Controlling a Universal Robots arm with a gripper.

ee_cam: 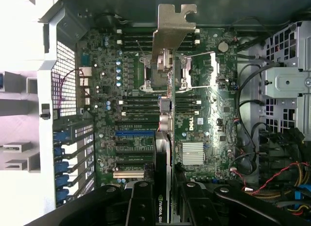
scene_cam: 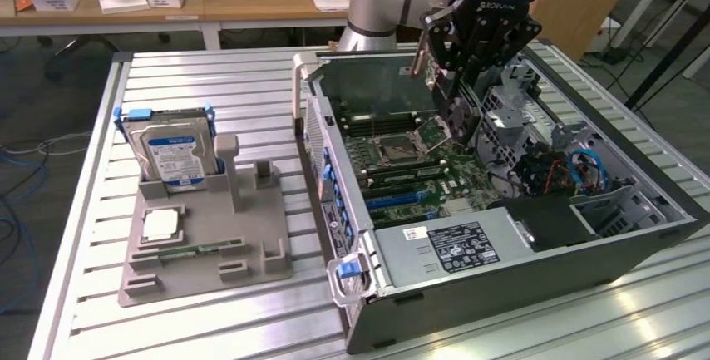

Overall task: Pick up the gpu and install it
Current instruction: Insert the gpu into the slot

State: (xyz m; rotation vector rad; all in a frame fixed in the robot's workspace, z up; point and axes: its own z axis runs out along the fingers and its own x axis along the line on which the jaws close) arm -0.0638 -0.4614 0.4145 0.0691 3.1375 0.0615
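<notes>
**Gpu in the claw, over the open case**

From my station, the claw (scene_cam: 457, 125) sits in the upper right of the exterior view, reaching down into the open computer case (scene_cam: 533, 270). Through the wrist camera I see its two black fingers (ee_cam: 141, 204) clamped on the gpu (ee_cam: 165, 121), one on each face. The card is seen edge-on, with a printed logo just showing between the fingers. Its silvery bracket (ee_cam: 172, 29) is at the end away from the claw.

The card hangs over the green motherboard (scene_cam: 435, 169), with the processor socket (ee_cam: 192, 73) behind its line. The blue expansion slot (ee_cam: 133, 132) lies off to one side of it. I cannot tell whether the card's lower edge touches the board.

At the exterior view's left, well apart from the case, a grey holder (scene_cam: 199, 270) stands on the slatted metal worktop (scene_cam: 222, 86). A silver hard drive (scene_cam: 169, 156) with a blue-and-white label is propped upright in it. The power supply (scene_cam: 455, 248) fills the near corner of the case.
</notes>
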